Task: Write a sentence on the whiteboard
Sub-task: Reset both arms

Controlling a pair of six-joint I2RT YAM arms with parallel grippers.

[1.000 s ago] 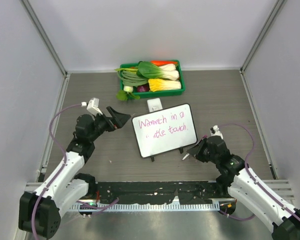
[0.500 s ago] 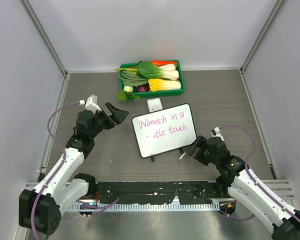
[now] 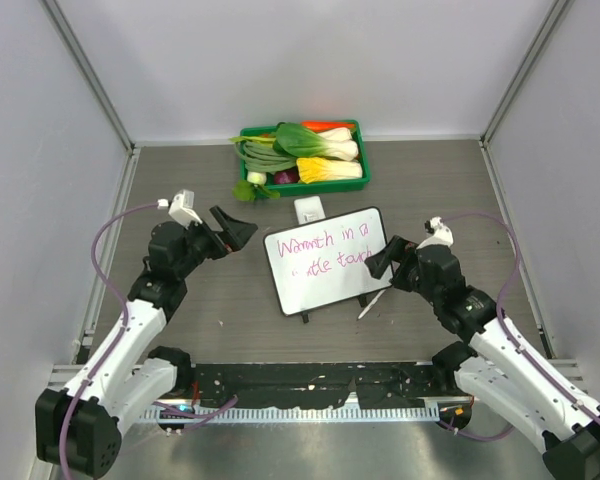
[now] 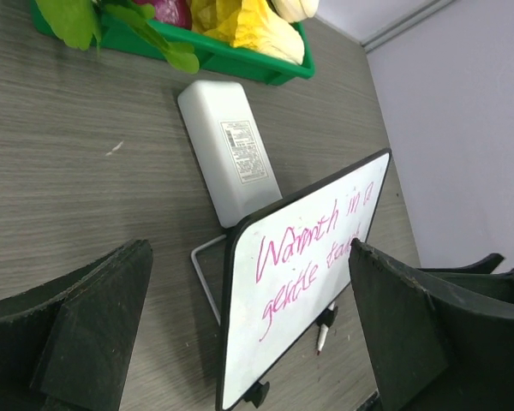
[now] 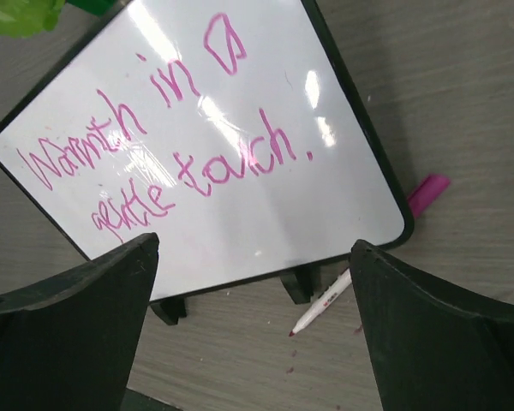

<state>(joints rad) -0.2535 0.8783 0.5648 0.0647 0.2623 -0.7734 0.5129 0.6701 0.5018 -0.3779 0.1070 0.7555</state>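
Note:
The whiteboard (image 3: pixel 325 285) stands tilted on its two black feet mid-table. The sentence (image 3: pixel 330 250) reads "Warmth in a gentle touch." in pink, on two lines. A white marker (image 3: pixel 370 304) lies uncapped on the table by the board's right foot, with nothing holding it. My right gripper (image 3: pixel 385 258) hovers open over the board's right edge, and its wrist view shows the whiteboard (image 5: pixel 265 223), the sentence (image 5: pixel 171 163) and the marker (image 5: pixel 321 304) between the spread jaws. My left gripper (image 3: pixel 242 232) stands open and empty left of the board, looking across the whiteboard (image 4: pixel 278 342) and the sentence (image 4: pixel 313 257).
A green tray (image 3: pixel 248 133) of vegetables sits at the back. A small white box (image 3: pixel 309 210) lies just behind the board. The marker's pink cap (image 5: pixel 427 194) rests on the table past the board's right corner. Small pink ink spots mark the table near the marker's tip.
My right gripper opened and let go of the marker, which now lies on the table. That arm then rose toward the board's right edge. The left arm barely shifted.

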